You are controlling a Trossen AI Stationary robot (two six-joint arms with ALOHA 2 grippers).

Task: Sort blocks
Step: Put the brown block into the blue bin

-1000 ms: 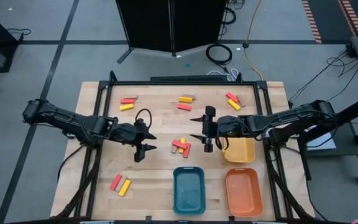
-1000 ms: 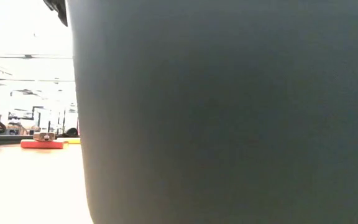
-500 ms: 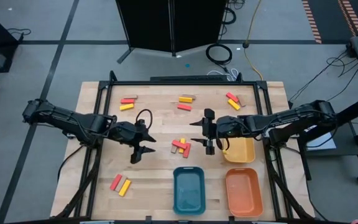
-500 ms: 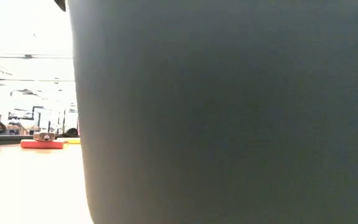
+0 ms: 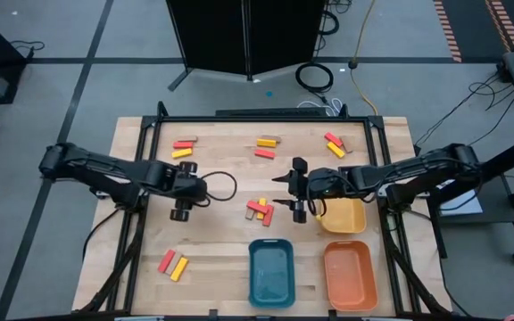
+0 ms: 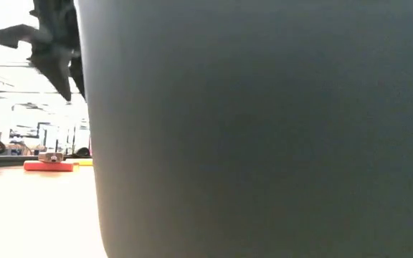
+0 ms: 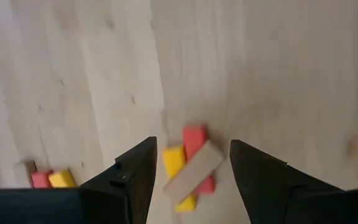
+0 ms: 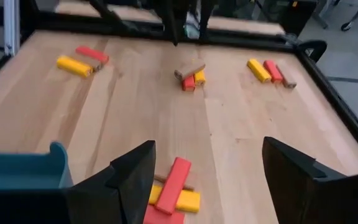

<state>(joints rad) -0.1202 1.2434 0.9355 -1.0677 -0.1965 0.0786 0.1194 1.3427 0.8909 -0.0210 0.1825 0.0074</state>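
Note:
The blocks are small red, yellow and tan bars lying in groups on the wooden table. My left gripper point(image 5: 183, 203) points straight down, open, above a group of red, yellow and tan blocks point(image 7: 188, 168); the tan one lies across the other two. The arm hides this group in the high view, but it shows in the right wrist view point(image 8: 188, 74). My right gripper point(image 5: 277, 190) is open and level, pointing toward the table's left. It hovers just right of the middle group point(image 5: 259, 210), whose blocks show low between its fingers point(image 8: 169, 193).
More block groups lie at far left point(image 5: 183, 147), far middle point(image 5: 267, 145), far right point(image 5: 335, 144) and near left point(image 5: 173, 265). A blue tray point(image 5: 271, 272) and an orange tray point(image 5: 350, 275) sit at the near edge, a yellow tray point(image 5: 342, 217) under the right arm. The blue tray's wall point(image 6: 264, 143) fills the low view.
My left gripper has tipped from pointing toward the table's right to pointing straight down, and has drawn back a little toward the table's left. It now shows at the top of the low view.

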